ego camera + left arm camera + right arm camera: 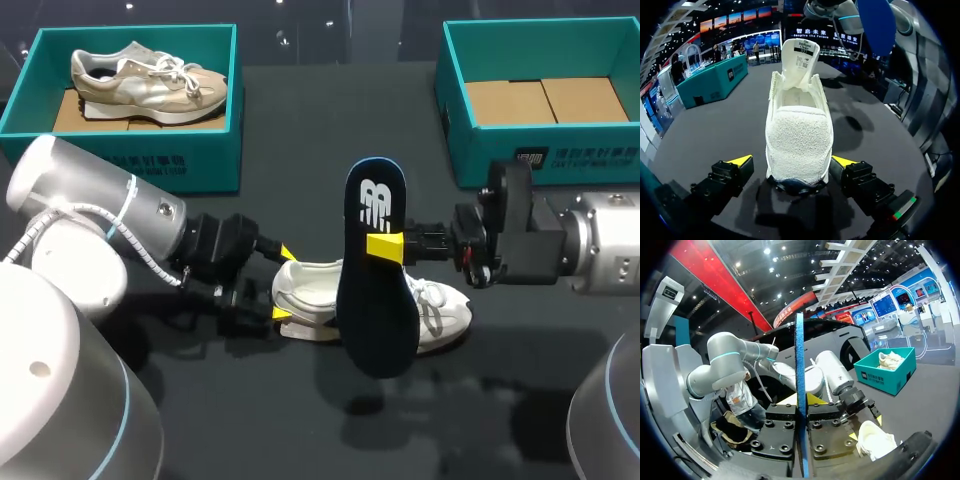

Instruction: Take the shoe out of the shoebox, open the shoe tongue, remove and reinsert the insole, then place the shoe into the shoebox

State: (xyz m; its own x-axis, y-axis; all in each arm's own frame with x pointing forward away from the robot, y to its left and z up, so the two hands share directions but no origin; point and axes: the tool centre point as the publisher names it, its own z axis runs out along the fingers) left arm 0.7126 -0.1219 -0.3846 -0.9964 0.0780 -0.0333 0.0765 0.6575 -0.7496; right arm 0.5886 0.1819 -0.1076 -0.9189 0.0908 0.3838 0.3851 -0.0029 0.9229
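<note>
The insole (378, 320) was out, pinched upright in the right claw (385, 247) above the white shoe (310, 290) on the table (300, 150). The left claw (282, 284) straddled the heel, spread (no firm grip visible). Reinsertion likely came next, which called for lowering the insole toe-first into the opening.

Dark grey matte table (320, 140) — soft shadows spread across top toward near edge.

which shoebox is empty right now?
The right shoebox: only bare cardboard inside. The left shoebox holds a beige shoe.
</note>
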